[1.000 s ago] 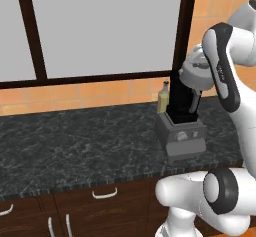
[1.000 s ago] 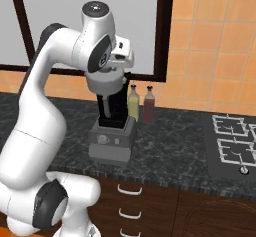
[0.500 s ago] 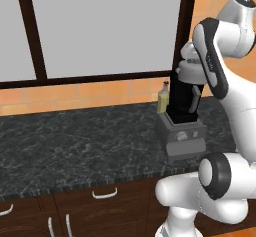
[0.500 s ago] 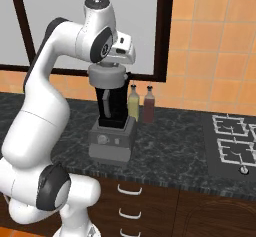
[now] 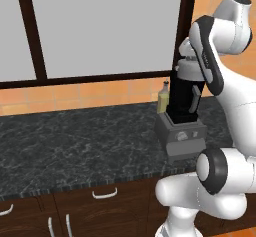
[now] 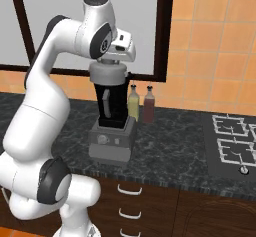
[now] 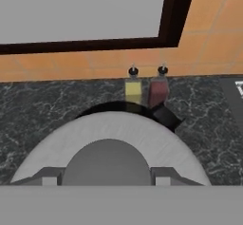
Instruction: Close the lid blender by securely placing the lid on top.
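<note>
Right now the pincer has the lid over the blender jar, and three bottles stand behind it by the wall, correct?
Not three: two bottles stand behind the blender, a yellowish bottle and a reddish bottle, as the hand view shows. The rest holds: the pincer is shut on the lid over the jar.

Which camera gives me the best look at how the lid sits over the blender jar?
The right base view: the lid shows side-on, right over the blender. The left base view has the arm partly covering it. The hand view looks down on its top, hiding the seating.
</note>
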